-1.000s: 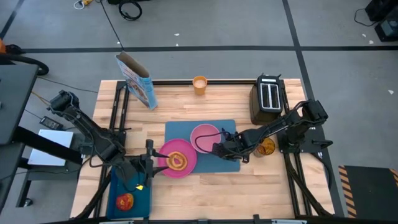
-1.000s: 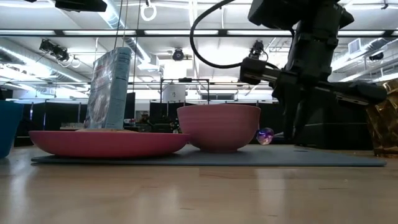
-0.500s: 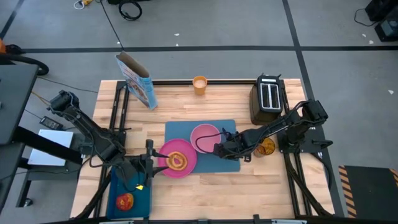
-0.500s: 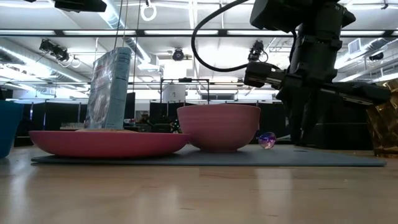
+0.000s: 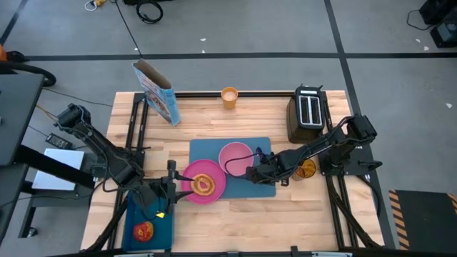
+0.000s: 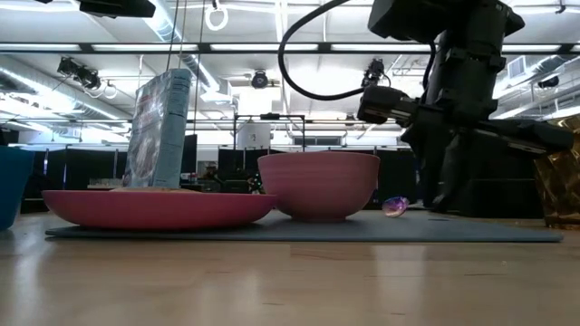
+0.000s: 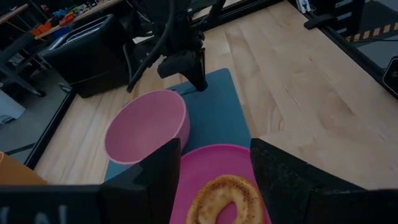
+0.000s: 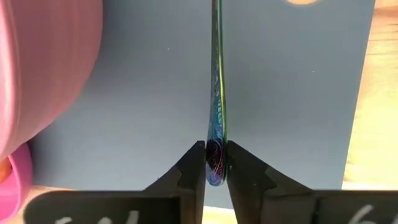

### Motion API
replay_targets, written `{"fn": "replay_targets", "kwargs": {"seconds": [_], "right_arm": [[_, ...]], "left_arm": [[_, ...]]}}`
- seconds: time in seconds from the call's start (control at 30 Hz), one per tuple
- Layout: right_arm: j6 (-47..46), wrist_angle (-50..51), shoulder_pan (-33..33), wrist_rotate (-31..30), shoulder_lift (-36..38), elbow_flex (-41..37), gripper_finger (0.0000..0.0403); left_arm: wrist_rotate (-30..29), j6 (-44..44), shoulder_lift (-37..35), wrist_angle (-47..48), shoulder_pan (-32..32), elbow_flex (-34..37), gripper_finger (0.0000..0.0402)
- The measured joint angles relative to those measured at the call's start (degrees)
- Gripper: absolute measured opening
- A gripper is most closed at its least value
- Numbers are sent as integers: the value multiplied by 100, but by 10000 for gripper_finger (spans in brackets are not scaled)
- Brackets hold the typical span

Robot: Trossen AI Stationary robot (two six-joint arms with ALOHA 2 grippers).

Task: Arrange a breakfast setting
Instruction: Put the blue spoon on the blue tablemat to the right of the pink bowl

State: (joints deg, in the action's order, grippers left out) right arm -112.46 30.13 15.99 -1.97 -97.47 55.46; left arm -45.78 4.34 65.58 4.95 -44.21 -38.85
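The blue placemat (image 5: 263, 187) lies mid-table. On it stand the pink bowl (image 5: 235, 155) and the pink plate (image 5: 214, 191), which carries a bagel (image 5: 203, 184). My right gripper (image 5: 251, 173) is slightly open around the blue-purple spoon (image 8: 216, 74), to the right of the bowl. My left gripper (image 5: 170, 182) is open and empty at the plate's left side. The orange cup (image 5: 229, 96) and the blue cereal box (image 5: 156, 91) stand at the far edge. The red apple (image 5: 145, 230) lies in the dark-blue tray. My right gripper has one end of the spoon (image 8: 215, 148) between its two fingertips, and the spoon stands on edge. The fingers come slanting down from the table's right. The spoon runs along the placemat toward the far edge. Its rounded end (image 6: 394, 206) is at the mat; I cannot tell whether it touches.
The black toaster (image 5: 308, 113) stands at the far right. A small orange-brown object (image 5: 307, 169) lies right of the placemat under the right arm. The dark-blue tray (image 5: 161, 227) sits at the near left corner. Bare wood lies between the placemat and the cup.
My right gripper has stayed at its height and opened a little around the spoon. The spoon's rounded end has sunk from above the placemat to the mat's level.
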Motion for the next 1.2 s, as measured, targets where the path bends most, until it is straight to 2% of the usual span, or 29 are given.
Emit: {"fn": "replay_targets", "kwargs": {"seconds": [0.23, 0.53, 0.73, 0.83, 1.2], "right_arm": [[42, 7, 17, -223, 0, 0, 97], [107, 77, 52, -290, 0, 2, 99], [552, 101, 72, -825, -19, 3, 99], [659, 149, 70, -807, -144, 8, 99], [934, 902, 80, -719, -755, 734, 99]], "left_arm": [[0, 2, 0, -33, -4, -2, 201], [0, 52, 2, -35, -4, -2, 201], [0, 74, 2, -35, -4, -2, 201], [-2, 70, 2, -37, -4, -2, 201], [-2, 101, 2, 4, -14, -4, 201]]}}
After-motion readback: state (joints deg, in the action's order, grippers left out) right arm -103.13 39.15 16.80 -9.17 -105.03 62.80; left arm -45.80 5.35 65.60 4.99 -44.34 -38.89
